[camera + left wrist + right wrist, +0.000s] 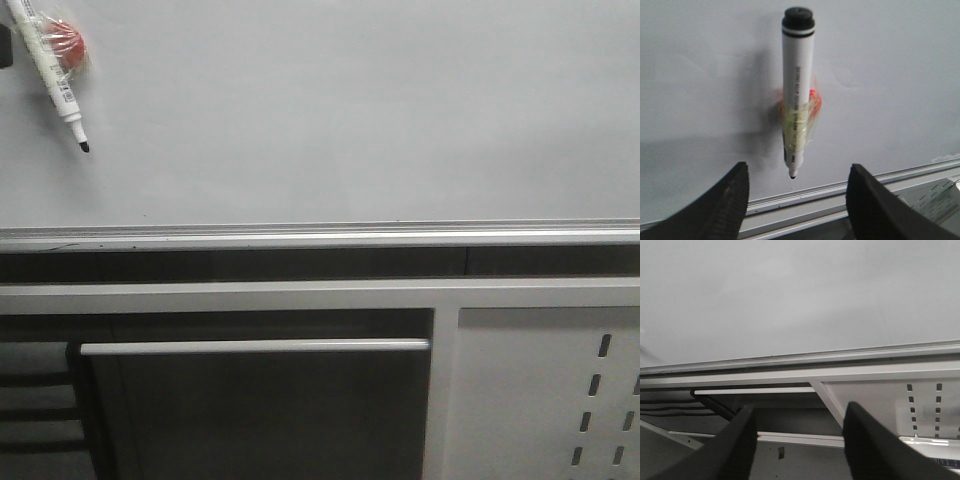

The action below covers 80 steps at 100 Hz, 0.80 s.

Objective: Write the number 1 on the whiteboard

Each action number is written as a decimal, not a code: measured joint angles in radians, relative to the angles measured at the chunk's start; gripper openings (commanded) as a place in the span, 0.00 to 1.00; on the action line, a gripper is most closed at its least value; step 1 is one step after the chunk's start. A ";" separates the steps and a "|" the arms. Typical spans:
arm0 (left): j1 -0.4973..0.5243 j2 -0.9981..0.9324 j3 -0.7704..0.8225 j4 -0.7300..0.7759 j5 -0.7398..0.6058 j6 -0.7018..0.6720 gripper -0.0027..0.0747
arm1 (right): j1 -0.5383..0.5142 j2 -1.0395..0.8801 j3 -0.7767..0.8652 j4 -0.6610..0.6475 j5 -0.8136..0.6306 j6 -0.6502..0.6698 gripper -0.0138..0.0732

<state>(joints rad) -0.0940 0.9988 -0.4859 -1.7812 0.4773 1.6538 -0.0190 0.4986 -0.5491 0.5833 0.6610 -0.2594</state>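
Observation:
The whiteboard point(350, 110) fills the upper half of the front view, with its silver rail point(320, 236) below. No marker stroke of a number 1 shows on it. A white marker point(45, 60) with a black tip hangs tilted at the board's top left, taped to an orange-red holder point(68, 42). In the left wrist view the marker point(797, 90) stands on the board point(890, 75), tip down. My left gripper point(797, 172) is open and empty, its fingers point(725, 205) short of the marker. My right gripper point(799, 415) is open and empty, facing the board point(800, 295) and rail.
Below the rail run a dark gap and a pale metal frame point(320, 296). A grey perforated panel point(560, 400) is at the lower right, also in the right wrist view point(920, 405). A dark recess with a light bar point(255, 347) lies lower left.

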 measured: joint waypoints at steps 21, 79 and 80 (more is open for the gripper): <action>0.000 0.065 -0.044 0.000 0.036 0.031 0.53 | 0.000 0.000 0.000 0.003 -0.011 0.000 0.56; 0.000 0.199 -0.148 0.000 0.044 0.049 0.48 | 0.000 0.000 0.000 0.004 -0.018 0.000 0.56; 0.000 0.199 -0.148 0.000 0.044 0.049 0.47 | 0.000 0.000 0.000 0.004 -0.019 0.000 0.56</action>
<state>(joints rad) -0.0940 1.1976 -0.6337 -1.7812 0.5214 1.7027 -0.0190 0.4986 -0.5491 0.5876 0.6417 -0.2594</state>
